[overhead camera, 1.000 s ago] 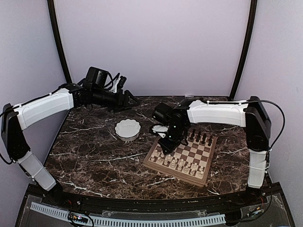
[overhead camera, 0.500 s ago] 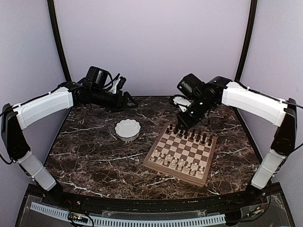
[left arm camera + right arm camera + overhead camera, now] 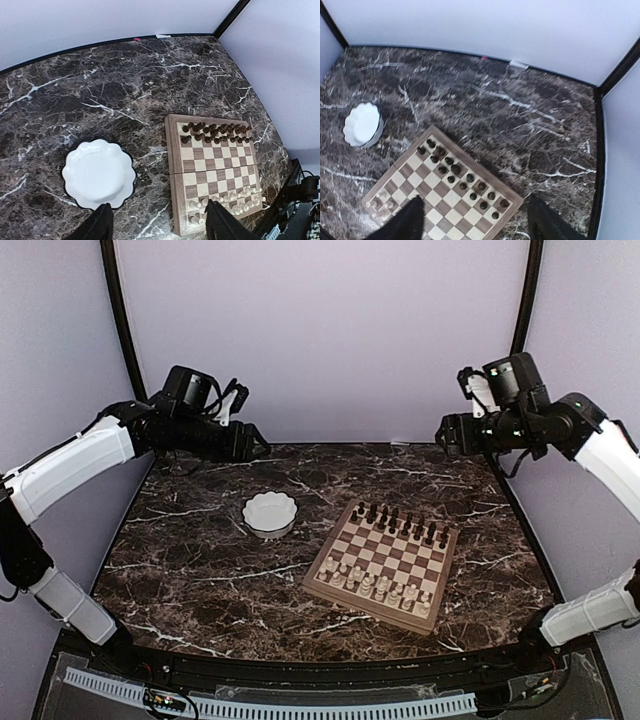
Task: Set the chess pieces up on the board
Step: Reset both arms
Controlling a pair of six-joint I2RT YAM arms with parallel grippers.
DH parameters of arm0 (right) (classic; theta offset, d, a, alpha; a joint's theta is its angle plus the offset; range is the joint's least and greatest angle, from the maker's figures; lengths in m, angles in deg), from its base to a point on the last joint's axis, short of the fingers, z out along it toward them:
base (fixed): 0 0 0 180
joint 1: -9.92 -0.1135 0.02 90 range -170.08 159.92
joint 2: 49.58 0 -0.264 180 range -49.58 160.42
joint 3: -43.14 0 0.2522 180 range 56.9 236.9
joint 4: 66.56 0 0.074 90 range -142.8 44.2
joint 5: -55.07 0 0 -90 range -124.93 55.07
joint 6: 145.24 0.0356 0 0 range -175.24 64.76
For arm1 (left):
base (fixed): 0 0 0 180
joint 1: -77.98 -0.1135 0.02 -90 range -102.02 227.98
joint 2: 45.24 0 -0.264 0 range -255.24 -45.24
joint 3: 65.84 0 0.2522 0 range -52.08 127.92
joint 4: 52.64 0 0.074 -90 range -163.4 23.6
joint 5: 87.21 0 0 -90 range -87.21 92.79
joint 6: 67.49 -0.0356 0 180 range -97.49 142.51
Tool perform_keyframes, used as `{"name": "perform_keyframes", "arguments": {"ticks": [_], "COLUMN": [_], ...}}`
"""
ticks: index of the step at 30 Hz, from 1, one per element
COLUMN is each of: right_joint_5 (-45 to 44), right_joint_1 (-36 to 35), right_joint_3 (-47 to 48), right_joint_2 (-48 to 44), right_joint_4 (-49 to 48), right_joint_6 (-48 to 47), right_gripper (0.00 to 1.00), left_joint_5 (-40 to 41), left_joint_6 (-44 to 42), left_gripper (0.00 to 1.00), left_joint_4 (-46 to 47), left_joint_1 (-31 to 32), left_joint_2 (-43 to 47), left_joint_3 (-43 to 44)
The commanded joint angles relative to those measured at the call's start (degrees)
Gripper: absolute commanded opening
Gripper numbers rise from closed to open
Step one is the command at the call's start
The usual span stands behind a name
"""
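Note:
The board [image 3: 392,556] lies right of the table's centre. Dark chess pieces [image 3: 405,525] fill its two far rows and pale chess pieces [image 3: 375,585] its two near rows. My left gripper [image 3: 258,445] hangs high over the far left of the table, open and empty. Its wrist view looks down on the board [image 3: 215,167], between its fingers [image 3: 102,225]. My right gripper [image 3: 445,435] is raised at the far right, well clear of the board. It is open and holds nothing, with the dark pieces [image 3: 460,175] below it and its fingers [image 3: 545,222] spread wide.
A white scalloped bowl [image 3: 269,514] stands left of the board, and it looks empty from the left wrist, where the bowl [image 3: 98,173] fills the lower left. Pale walls and black corner posts [image 3: 515,340] close in the dark marble table [image 3: 200,580].
My right arm has lifted from the board's left corner, swung back to the far right and opened its gripper. The left arm has drawn back slightly to the left.

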Motion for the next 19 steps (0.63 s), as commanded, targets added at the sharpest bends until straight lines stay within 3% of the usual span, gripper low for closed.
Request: {"name": "perform_keyframes", "arguments": {"ticks": [1, 5, 11, 19], "right_joint_5": [-9.96, -11.43, -17.69, -16.13], "right_joint_1": [1.74, 1.99, 1.94, 1.99], "right_joint_3": [-4.49, -5.55, 1.02, 6.0], "right_joint_2": [-9.12, -13.22, -12.65, -11.68], "right_joint_4": [-9.37, -11.89, -8.44, -6.31], "right_joint_6": [6.33, 6.25, 11.32, 12.13], "right_gripper": [0.98, 0.99, 0.99, 0.98], "left_joint_5": [7.9, 11.62, 20.4, 21.45], "left_joint_6": [-5.3, -7.97, -11.87, -12.07], "left_gripper": [0.66, 0.65, 0.68, 0.73], "left_joint_4": [-3.13, -4.8, -4.13, -1.01], "left_joint_1": [-0.26, -0.24, -0.24, -0.27], "left_joint_2": [3.16, 3.33, 5.16, 7.43], "left_joint_3": [1.95, 4.03, 7.66, 8.16]}}
